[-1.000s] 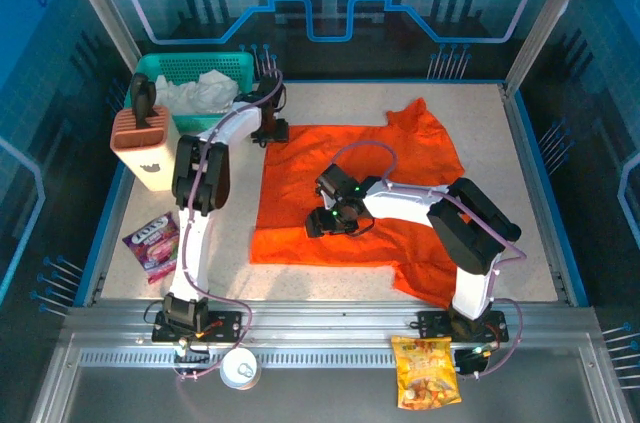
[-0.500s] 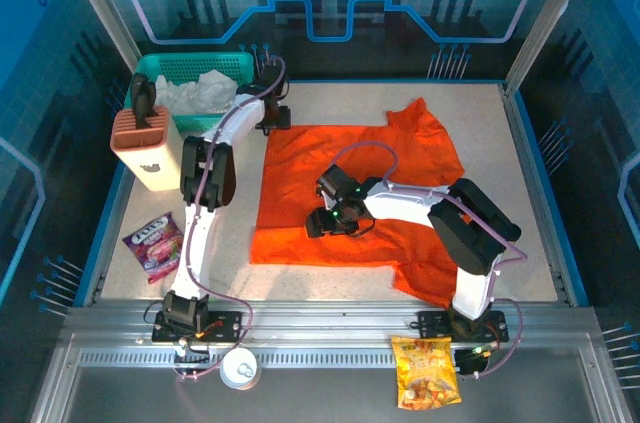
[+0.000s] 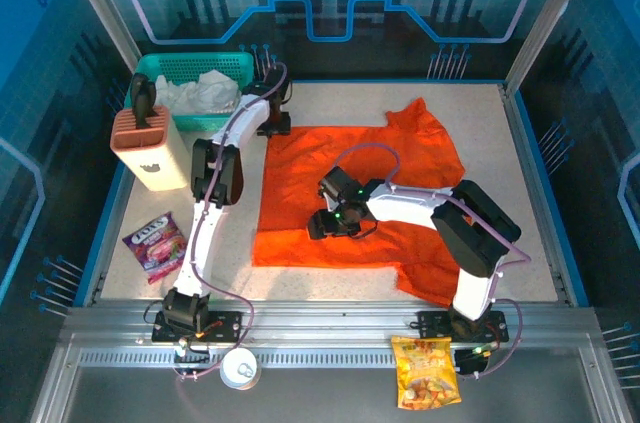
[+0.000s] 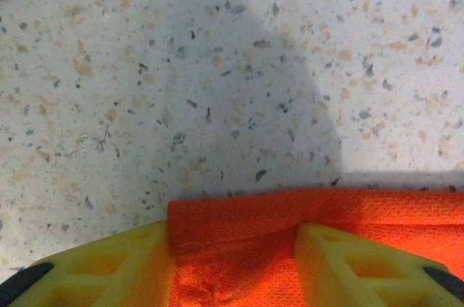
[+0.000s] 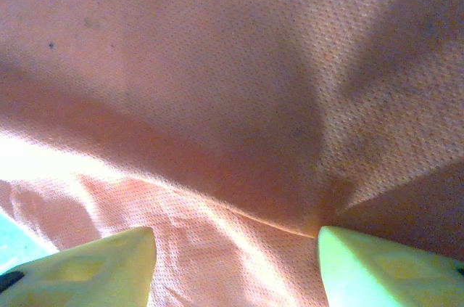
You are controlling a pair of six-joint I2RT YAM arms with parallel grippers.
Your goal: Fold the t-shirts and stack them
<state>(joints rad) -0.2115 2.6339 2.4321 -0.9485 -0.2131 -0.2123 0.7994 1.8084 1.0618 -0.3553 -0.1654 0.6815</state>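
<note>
One bright orange t-shirt (image 3: 400, 173) lies spread across the middle of the speckled table, a sleeve bunched at the far right. My left gripper (image 3: 276, 124) reaches to its far left corner. In the left wrist view the yellow fingers (image 4: 116, 263) stand apart on either side of the cloth's edge (image 4: 377, 213), so the left gripper (image 4: 233, 233) is open. My right gripper (image 3: 326, 225) rests low on the shirt's near left part. In the right wrist view the right gripper (image 5: 235, 234) is open, its tips wide apart over creased cloth (image 5: 217, 67).
A teal basket (image 3: 195, 69) holding white cloth (image 3: 200, 93) stands at the far left, with a beige knife block (image 3: 150, 148) beside it. A purple snack packet (image 3: 152, 240) lies at the near left. An orange-yellow snack bag (image 3: 425, 371) and a tin (image 3: 240, 371) sit on the front rail.
My left arm has stretched further out, bringing its gripper onto the shirt's far left corner. The right gripper has stayed almost where it was on the cloth.
</note>
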